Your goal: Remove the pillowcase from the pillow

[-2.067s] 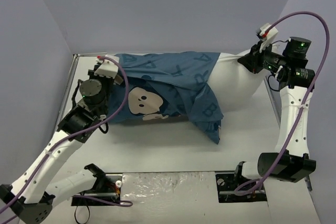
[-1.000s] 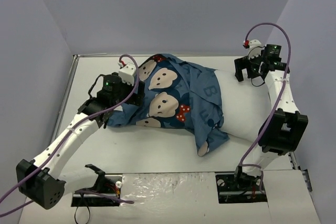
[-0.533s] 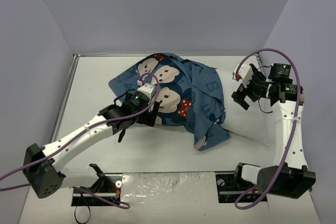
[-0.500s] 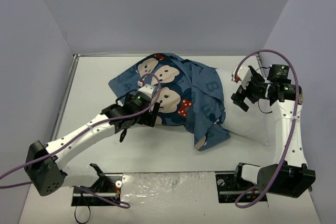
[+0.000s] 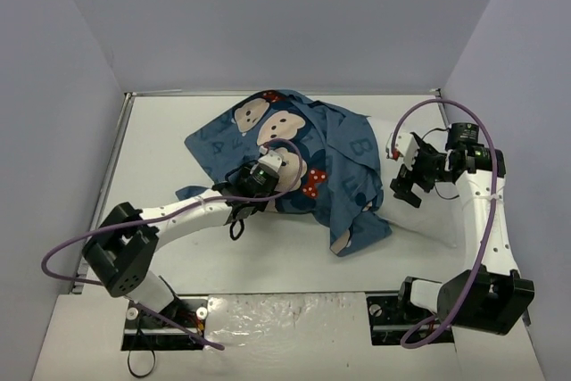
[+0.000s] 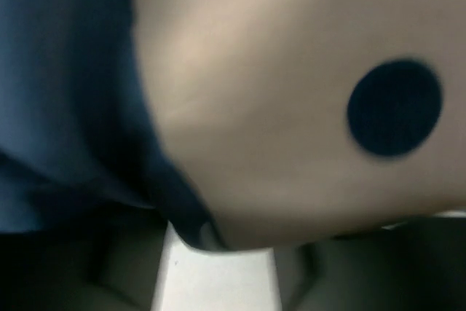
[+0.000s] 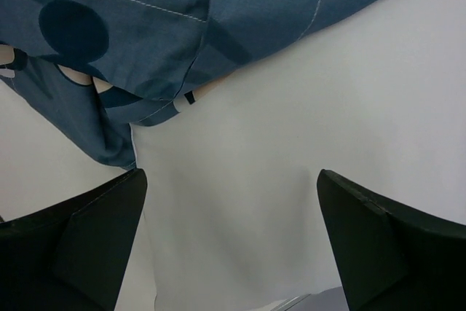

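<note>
Opened wide, the right claw [image 7: 229, 176] is hovering over the bare white end of the pillow [image 7: 306, 92] — its two dark fingers are standing well apart and nothing is lying between them. The pillowcase [image 7: 145, 12] is covering the rest. Seen from above, the blue cloth is sitting bunched over the left and middle of the pillow on the table [image 5: 152, 140], while the right end is sticking out uncovered. The stitched edge of the pillowcase is running just beyond the right fingers.

The left claw [image 5: 252, 186] is sitting low on the near side of the cloth. Its own camera is showing a blurred cream mouse face [image 6: 291, 107] and dark blue folds, very close, and its two dark fingers apart at the bottom, with a strip of white between them.

I am judging that the step in hand is anchoring the pillow so that the cover can slide off. To do it well, the right claw should be coming down on white stuffing only — not catching the blue edge, otherwise both arms would be pulling the same cloth. It should be taking a deep bite, because soft filling is likely to slip out. Then the left claw, holding cloth alone, should be drawing leftward, away from the open end, low and steady.
</note>
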`<state>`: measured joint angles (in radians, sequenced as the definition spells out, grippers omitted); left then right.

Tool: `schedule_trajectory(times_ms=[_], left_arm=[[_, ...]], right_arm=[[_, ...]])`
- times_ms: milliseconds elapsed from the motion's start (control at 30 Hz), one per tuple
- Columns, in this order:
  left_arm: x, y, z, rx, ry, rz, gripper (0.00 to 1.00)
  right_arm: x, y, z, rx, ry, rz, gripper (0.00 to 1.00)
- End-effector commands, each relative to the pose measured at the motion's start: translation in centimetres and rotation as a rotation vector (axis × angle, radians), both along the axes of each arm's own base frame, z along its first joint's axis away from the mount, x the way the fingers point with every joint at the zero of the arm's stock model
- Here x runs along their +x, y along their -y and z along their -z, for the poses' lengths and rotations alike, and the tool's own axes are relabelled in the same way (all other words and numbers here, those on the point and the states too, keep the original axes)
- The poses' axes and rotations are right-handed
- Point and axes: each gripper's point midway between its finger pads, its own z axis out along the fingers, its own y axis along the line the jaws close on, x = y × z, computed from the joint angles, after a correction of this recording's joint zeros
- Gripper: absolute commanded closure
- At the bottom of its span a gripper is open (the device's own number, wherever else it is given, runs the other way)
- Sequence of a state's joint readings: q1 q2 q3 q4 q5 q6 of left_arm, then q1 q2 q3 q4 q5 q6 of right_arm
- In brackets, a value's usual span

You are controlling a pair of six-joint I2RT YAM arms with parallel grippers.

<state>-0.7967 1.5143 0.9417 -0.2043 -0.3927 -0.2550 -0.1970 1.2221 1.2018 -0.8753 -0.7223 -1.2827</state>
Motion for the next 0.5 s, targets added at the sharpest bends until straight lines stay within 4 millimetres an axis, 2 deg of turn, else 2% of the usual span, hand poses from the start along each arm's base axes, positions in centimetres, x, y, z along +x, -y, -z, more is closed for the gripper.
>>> schedule_trajectory(times_ms=[0, 33, 67, 133, 233, 267, 300, 333, 400, 433, 467], left_arm=[[3.9, 1.8, -3.4, -0.029, 0.144, 0.013, 0.62], [4.1, 1.7, -3.4, -0.018, 0.144, 0.004, 0.92], [4.5, 1.7, -3.8, -0.019, 0.148, -0.009, 0.97], [4.6, 1.7, -4.4, -0.027, 0.142, -0.011, 0.98], [4.4, 1.6, -7.3, -0.072, 0.171, -0.013, 0.98], [4.2, 1.4, -9.2, -0.103, 0.197, -0.017, 0.98], [3.9, 1.1, -10.0, -0.119, 0.202, -0.024, 0.98], [3.9, 0.5, -12.3, -0.164, 0.236, -0.036, 0.98], [4.2, -0.3, -14.7, -0.252, 0.249, -0.072, 0.98], [4.0, -0.7, -16.4, -0.302, 0.269, -0.082, 0.98], [4.0, -1.0, -17.2, -0.350, 0.268, -0.105, 0.98]], right_arm=[[-2.0, -0.5, 0.3, -0.007, -0.023, -0.043, 0.01], [-2.2, -0.5, 0.4, -0.012, -0.025, -0.046, 0.01], [-2.4, -0.4, 0.6, -0.022, -0.028, -0.051, 0.02], [-2.7, -0.3, 0.6, -0.029, -0.032, -0.058, 0.03], [-5.0, -0.7, 0.9, -0.061, -0.079, -0.193, 0.04], [-5.9, -0.9, 1.2, -0.068, -0.111, -0.244, 0.04], [-6.3, -1.2, 1.5, -0.073, -0.137, -0.241, 0.04], [-6.4, -0.6, 1.8, -0.113, -0.141, -0.238, 0.04], [-6.2, 0.2, 2.4, -0.149, -0.165, -0.169, 0.04], [-5.1, 0.7, 2.3, -0.167, -0.134, -0.125, 0.05], [-4.7, 1.0, 2.4, -0.168, -0.142, -0.072, 0.06]])
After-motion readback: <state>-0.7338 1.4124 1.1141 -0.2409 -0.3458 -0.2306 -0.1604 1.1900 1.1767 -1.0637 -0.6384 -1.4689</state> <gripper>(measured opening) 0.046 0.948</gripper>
